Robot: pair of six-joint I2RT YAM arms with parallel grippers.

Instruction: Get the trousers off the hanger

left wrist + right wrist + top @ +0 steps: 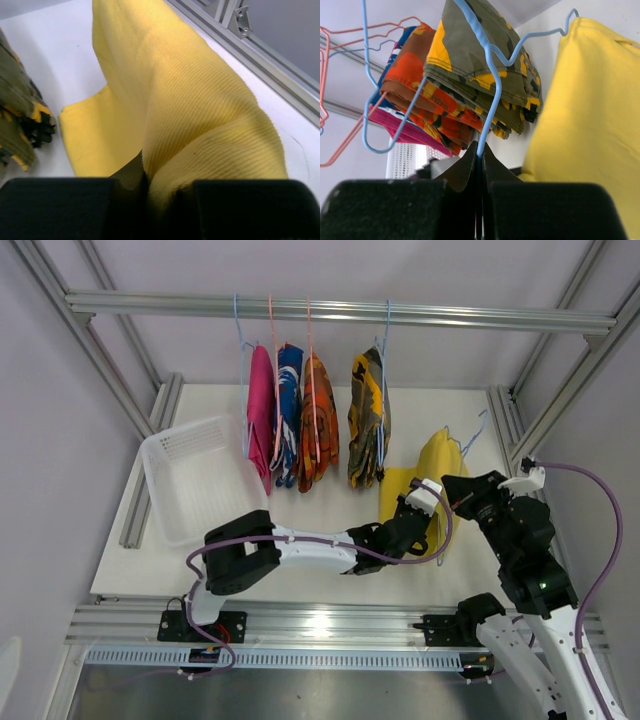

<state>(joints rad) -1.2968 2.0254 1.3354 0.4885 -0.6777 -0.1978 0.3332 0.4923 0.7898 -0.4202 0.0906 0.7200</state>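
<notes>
yellow trousers (200,125) (ribbed matt cloth), wire hanger (486,100)

I see the rail (340,312) running across the back, above the table (330,530), with four pairs of trousers (318,420) hanging from it side by side, left of centre. The basket (160,455) sits on the table to their left and nearer me. The fifth pair (440,465) is right of that row and nearer, its lower end on the table, between my left gripper (418,508) at its near left and my right gripper (455,490) on its hanger (479,31).
</notes>
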